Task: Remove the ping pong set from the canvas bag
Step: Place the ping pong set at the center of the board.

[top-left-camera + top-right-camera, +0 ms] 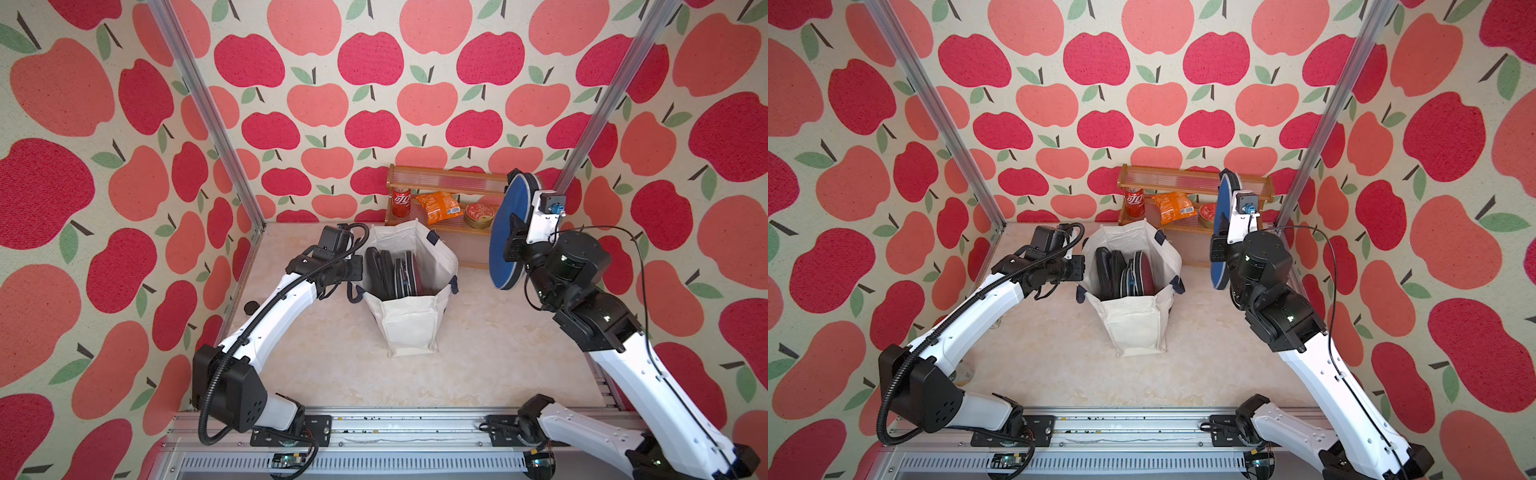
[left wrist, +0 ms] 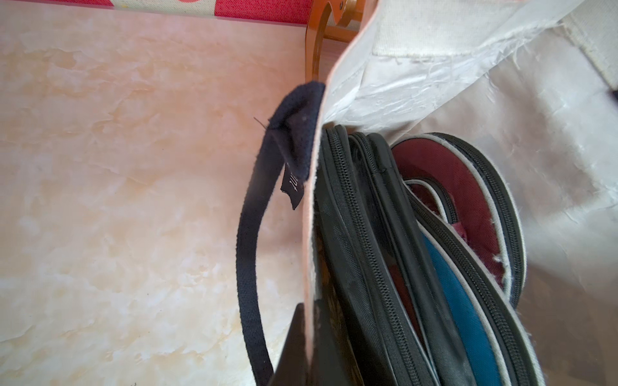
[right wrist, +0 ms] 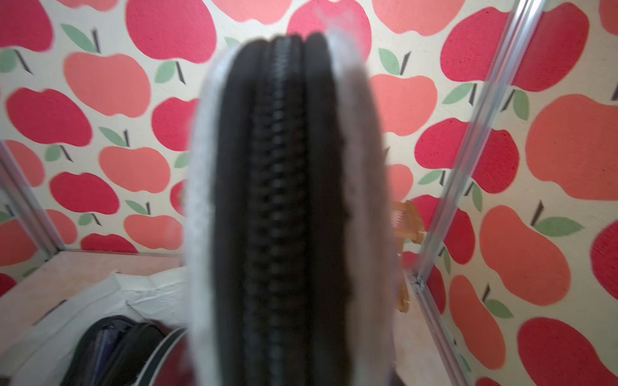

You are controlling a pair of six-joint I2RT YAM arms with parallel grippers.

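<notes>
Right pincer [image 1: 514, 243] gripping dark blue cover [image 1: 509, 208] by edge, holding it upright, off counter, at 3 o'clock of canvas bag [image 1: 411, 332]
Left pincer [image 1: 358, 270] closed, pinching bag rim at 9 o'clock
Other cases [image 1: 390, 274] standing inside bag
Covers prob light, semi-stiff, fabric grippy; zip rim looking like best hold
</notes>
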